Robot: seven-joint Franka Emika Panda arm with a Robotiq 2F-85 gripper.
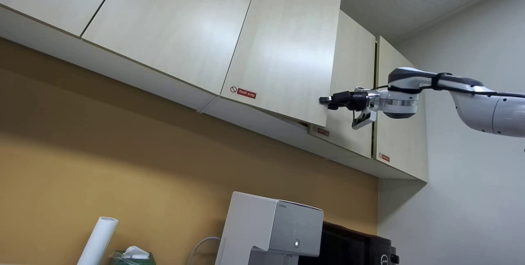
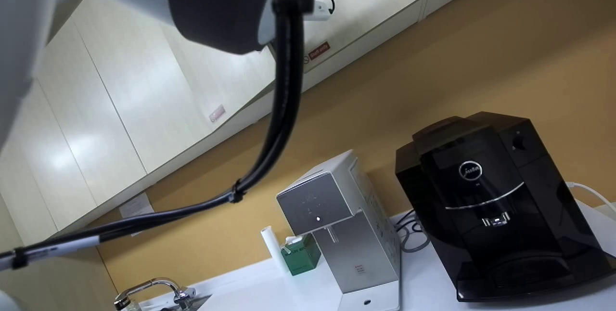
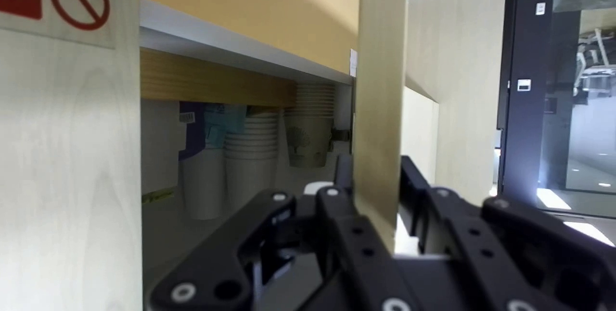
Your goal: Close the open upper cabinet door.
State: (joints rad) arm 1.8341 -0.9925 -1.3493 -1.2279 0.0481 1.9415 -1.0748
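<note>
Gripper [image 3: 376,169] pinches the ajar upper cabinet door [image 1: 285,47], stacked cups [image 3: 309,133] inside, dispenser [image 2: 344,234] and coffee machine [image 2: 486,224] below.

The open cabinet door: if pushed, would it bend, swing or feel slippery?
Likely swing: the door juts out along one side only. It seems stiff, being flat, with a fairly thick edge between the jaws. Its sheen hints that it may be somewhat slippery.
</note>
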